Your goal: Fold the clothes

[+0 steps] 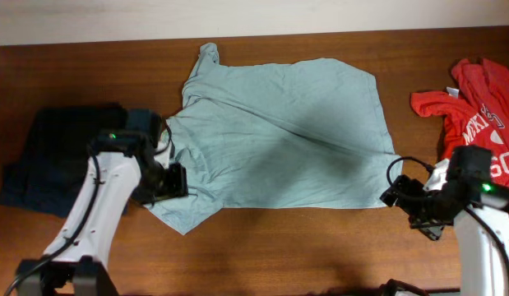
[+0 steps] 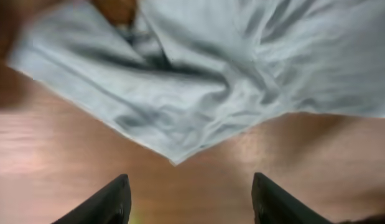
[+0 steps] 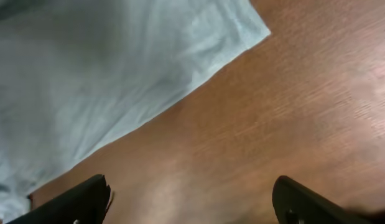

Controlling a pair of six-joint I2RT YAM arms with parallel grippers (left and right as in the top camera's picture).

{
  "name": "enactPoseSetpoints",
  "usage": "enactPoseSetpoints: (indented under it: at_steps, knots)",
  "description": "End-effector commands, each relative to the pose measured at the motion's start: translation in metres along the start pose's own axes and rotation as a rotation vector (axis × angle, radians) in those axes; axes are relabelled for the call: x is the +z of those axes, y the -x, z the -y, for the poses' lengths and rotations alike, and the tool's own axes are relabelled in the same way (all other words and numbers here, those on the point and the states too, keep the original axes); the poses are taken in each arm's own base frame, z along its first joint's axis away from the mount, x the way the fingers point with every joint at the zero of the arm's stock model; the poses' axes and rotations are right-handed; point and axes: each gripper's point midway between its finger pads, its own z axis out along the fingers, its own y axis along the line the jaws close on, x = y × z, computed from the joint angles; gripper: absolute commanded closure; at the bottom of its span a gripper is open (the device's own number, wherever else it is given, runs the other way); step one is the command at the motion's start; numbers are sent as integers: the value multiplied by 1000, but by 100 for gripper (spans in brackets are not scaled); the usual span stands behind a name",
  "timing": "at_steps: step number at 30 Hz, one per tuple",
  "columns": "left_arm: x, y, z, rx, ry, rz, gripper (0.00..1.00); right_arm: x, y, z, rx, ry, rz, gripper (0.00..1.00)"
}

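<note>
The pale teal T-shirt [image 1: 279, 136] lies spread flat, slightly wrinkled, on the brown wooden table [image 1: 279, 255], collar to the left. My left gripper [image 1: 178, 182] is open and empty at the shirt's left sleeve; in the left wrist view [image 2: 191, 202] the sleeve's corner [image 2: 175, 160] points between its fingers, just ahead of them. My right gripper [image 1: 395, 196] is open and empty just off the shirt's lower right hem corner; in the right wrist view [image 3: 191, 202] the hem corner [image 3: 257, 28] lies well ahead, over bare wood.
A dark navy garment [image 1: 53, 160] lies at the left, under my left arm. A red T-shirt with white lettering [image 1: 476, 107] lies at the right edge, beside my right arm. The table's far edge meets a pale wall.
</note>
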Motion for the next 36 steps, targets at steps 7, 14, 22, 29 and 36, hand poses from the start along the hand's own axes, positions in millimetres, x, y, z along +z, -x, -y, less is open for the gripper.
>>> enactPoseSetpoints:
  at_steps: [7,14,22,29,36]
  knots:
    - [55,-29,-6,-83,-47,-47,38,33,26,0,62,0,-22,12]
    - [76,-27,-11,-110,-48,-7,39,46,28,3,71,-8,-55,12]
    - [99,-43,-14,-139,-45,-104,82,46,32,2,66,-4,-39,12]
    - [69,-48,17,-164,-180,-207,99,46,37,1,61,0,-19,12]
    - [28,-78,22,-192,-180,-301,99,49,38,15,118,-77,-9,23]
